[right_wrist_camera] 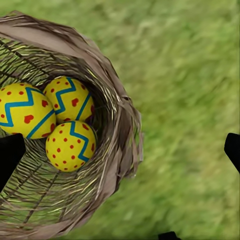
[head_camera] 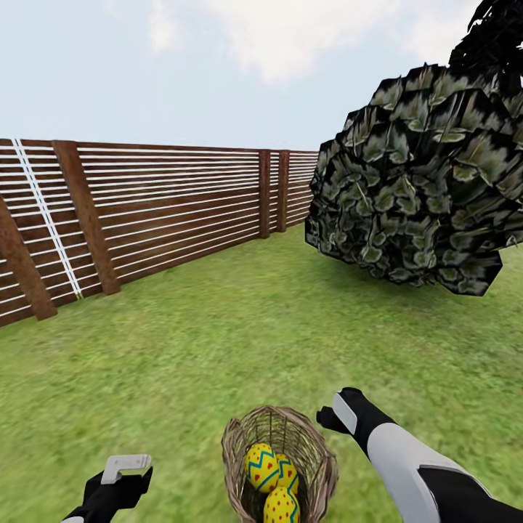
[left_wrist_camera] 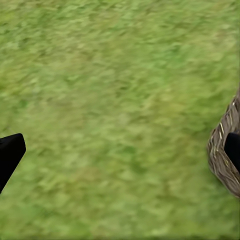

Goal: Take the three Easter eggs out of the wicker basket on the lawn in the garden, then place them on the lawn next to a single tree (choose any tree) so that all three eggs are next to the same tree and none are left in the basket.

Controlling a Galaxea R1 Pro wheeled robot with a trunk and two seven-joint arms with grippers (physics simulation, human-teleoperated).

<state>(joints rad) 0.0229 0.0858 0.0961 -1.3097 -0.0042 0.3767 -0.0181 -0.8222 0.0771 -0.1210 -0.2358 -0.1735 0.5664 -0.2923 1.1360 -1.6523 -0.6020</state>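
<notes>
Yellow zigzag eggs (right_wrist_camera: 55, 120), all 3 in wicker basket (head_camera: 319, 465) on lawn (head_camera: 218, 349).
We hold right tool (right_wrist_camera: 120, 150) spread above basket rim, prob. lining up 1st pick; left tool (left_wrist_camera: 120, 155) spread w/ nothing in it, tree (head_camera: 421, 174) ahead-right.

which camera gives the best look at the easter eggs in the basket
The right wrist view: it looks straight into the wicker basket, with all three Easter eggs large and clear. The head view shows them small at the bottom edge; the left wrist view catches just the basket's rim.
</notes>
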